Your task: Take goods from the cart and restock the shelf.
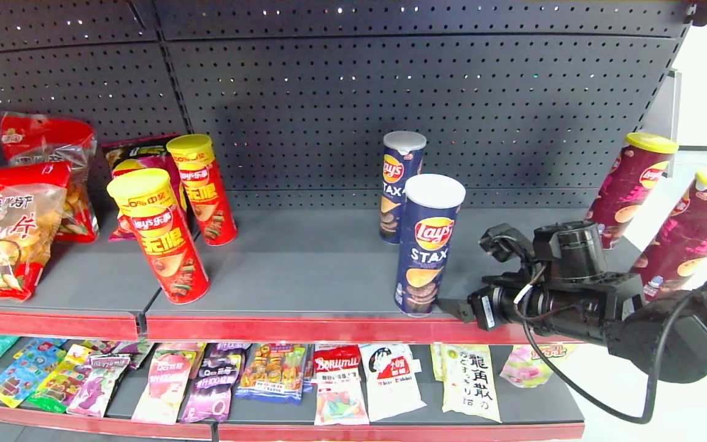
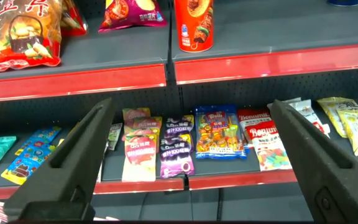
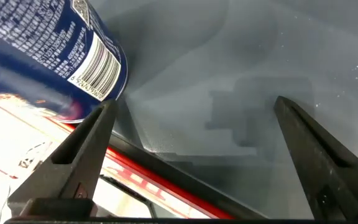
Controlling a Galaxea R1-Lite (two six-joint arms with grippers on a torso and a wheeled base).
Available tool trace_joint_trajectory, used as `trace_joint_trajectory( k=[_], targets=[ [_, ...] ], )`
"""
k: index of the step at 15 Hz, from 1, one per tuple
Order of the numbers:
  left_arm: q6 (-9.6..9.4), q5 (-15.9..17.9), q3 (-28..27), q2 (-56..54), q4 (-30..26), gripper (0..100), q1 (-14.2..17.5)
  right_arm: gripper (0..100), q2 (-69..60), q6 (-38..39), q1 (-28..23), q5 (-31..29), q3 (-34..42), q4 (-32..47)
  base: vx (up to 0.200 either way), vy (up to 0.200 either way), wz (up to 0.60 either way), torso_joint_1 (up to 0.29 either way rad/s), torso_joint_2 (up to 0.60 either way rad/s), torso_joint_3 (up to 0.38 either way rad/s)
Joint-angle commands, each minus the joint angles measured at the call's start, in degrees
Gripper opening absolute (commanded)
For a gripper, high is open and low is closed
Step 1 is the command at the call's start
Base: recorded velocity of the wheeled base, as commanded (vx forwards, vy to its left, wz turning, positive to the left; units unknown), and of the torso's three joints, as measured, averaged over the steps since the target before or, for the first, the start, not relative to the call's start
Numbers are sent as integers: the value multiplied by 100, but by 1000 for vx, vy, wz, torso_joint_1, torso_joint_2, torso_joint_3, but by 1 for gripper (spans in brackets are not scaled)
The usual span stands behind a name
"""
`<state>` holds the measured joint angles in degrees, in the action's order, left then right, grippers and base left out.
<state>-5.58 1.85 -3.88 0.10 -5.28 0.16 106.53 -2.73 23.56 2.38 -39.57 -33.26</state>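
Observation:
Two blue chip cans stand upright in the middle of the upper shelf (image 1: 304, 270), one at the front (image 1: 427, 245) and one behind it (image 1: 399, 184). My right gripper (image 1: 455, 305) hovers at the shelf's red front lip, just right of the front blue can's base. In the right wrist view this gripper (image 3: 194, 106) is open with nothing between its fingers, and the blue can (image 3: 48, 56) lies just outside one finger. Lower down and back from the shelves, my left gripper (image 2: 190, 106) is open and holds nothing, facing the lower shelf's snack packets (image 2: 176, 146).
Two red chip cans (image 1: 160, 236) stand left of centre, with snack bags (image 1: 10, 233) at the far left. Two maroon cans (image 1: 629, 187) lean at the right end. Bare shelf lies between the red and blue cans. Several flat packets (image 1: 267, 374) fill the lower shelf.

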Motion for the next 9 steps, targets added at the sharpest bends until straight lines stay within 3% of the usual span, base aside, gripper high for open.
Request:
trace_joint_trajectory(
  k=[1,9],
  targets=[
    [-4,-1,1,8,1,100,2,100,34,1,8,8,2,12,0,0,0,0,0,0],
    [-39,-1,10,8,1,100,2,100,210,-8,-10,-150,-209,12,0,0,0,0,0,0]
  ],
)
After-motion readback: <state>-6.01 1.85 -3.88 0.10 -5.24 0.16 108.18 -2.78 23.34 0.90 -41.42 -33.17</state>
